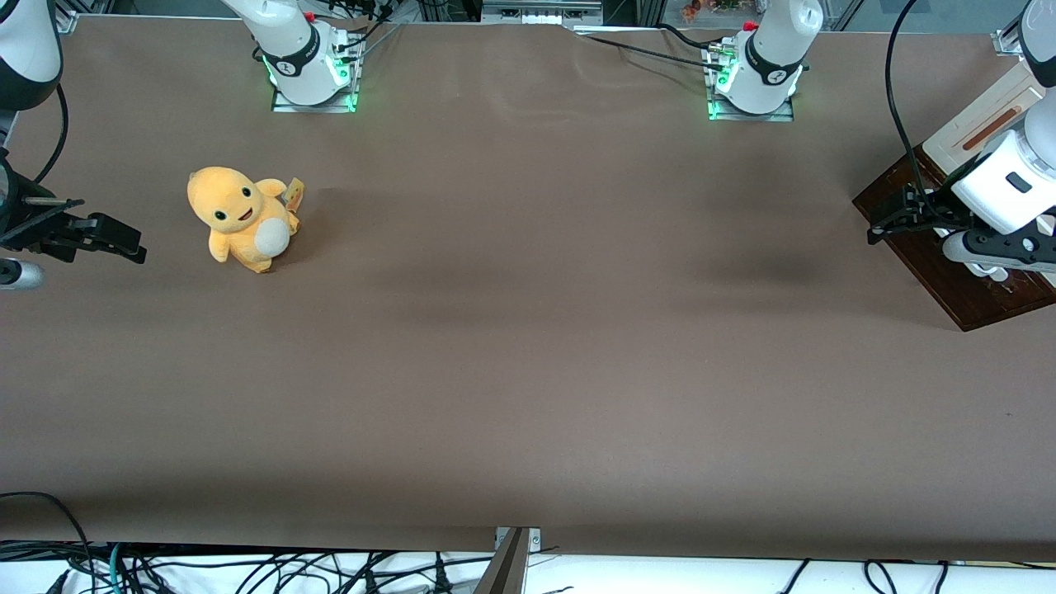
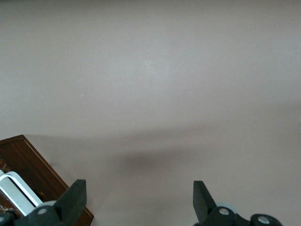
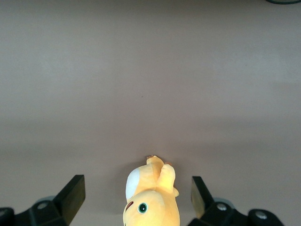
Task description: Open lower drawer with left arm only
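The brown table [image 1: 528,330] fills nearly the whole front view, its matte cover bare across the middle and lower parts of the frame; at the right edge of that frame, toward the working arm's end of the table, stands the drawer unit, seen from above, with the dark brown wooden face of the lower drawer [image 1: 949,280] running diagonally from mid-right toward the lower right; above it in the frame lies a cream panel [image 1: 982,120] bearing an orange-brown strip. The left arm [image 1: 1019,177], white with dark grey bands and a trailing black cable [image 1: 895,91], reaches in from the right edge and covers much of the drawer; its black gripper [image 1: 887,221] hangs over the drawer's corner that points toward the centre of the table. In the left wrist view the gripper [image 2: 140,200] shows its two fingers [image 2: 75,197] spread wide apart, holding nothing, with bare table between them; one finger lies just beside the drawer's dark wood corner [image 2: 42,172], where a short length of the white bar handle [image 2: 16,193] is visible; whether the drawer is shut or pulled out cannot be told. Toward the parked arm's end, at mid-left of the front frame, sits a yellow plush toy [image 1: 241,217], upright, well apart from the drawer.
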